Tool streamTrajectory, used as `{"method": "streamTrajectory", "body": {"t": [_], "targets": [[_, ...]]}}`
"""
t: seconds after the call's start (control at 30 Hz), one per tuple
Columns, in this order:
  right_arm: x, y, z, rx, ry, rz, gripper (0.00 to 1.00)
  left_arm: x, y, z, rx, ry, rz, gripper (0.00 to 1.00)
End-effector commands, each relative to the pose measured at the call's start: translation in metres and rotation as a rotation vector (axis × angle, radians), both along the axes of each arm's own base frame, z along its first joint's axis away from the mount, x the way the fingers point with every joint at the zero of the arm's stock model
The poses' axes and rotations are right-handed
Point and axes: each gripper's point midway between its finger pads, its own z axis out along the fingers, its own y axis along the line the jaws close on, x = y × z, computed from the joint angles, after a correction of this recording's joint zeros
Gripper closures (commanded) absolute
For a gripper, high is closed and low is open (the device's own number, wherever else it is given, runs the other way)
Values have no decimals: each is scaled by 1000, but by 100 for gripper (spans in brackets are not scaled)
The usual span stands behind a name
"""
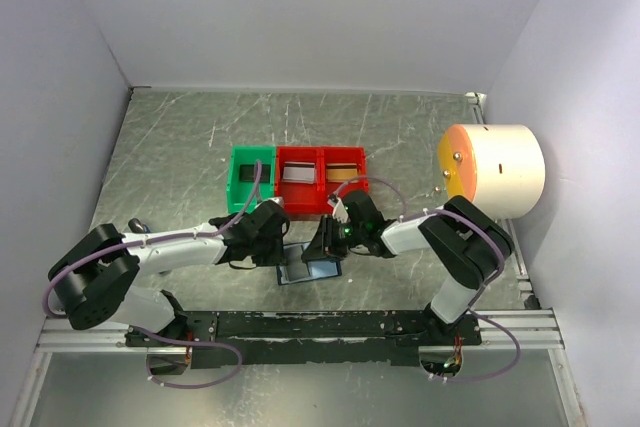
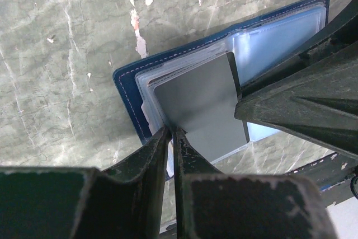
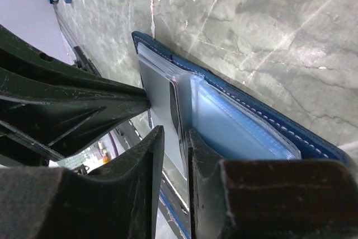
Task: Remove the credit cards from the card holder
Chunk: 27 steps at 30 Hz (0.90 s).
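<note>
- My left gripper [image 2: 169, 132] — nearly closed — pinches the open card holder's [image 2: 130, 90] edge.
- My right gripper [image 3: 172, 138], slightly parted, straddles the grey card [image 2: 198, 102] lying on it.
- Top view alone: red bins [image 1: 321, 162] at its 12 o'clock.

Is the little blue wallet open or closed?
Open. The card holder lies spread flat on the table, clear pockets showing, with a grey card sticking out.

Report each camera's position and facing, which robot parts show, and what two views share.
Top external: above and behind the bases, looking down on the table; left arm and right arm show.
Left wrist: looks down past the left gripper at the open card holder.
Right wrist: looks past the right gripper at it from the opposite side.
Shared: both wrist views show the grey card.
</note>
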Motion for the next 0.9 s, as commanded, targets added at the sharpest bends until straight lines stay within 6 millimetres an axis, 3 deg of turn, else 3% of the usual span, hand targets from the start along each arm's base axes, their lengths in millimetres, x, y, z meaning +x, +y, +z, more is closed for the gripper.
{"method": "streamTrajectory", "body": {"t": [0.0, 0.07, 0.3, 0.57, 0.87], "targets": [[-5, 4, -2, 21, 3, 33, 78, -21, 29, -27, 125, 71, -5, 79], [-6, 5, -2, 36, 11, 42, 79, -20, 27, -27, 121, 72, -9, 79], [-10, 11, 8, 128, 26, 38, 100, -20, 28, -29, 136, 76, -13, 80], [1, -10, 8, 103, 8, -2, 100, -21, 34, -31, 156, 72, -6, 80], [2, -21, 4, 47, -9, -10, 100, -19, 33, -29, 152, 61, -11, 80]]}}
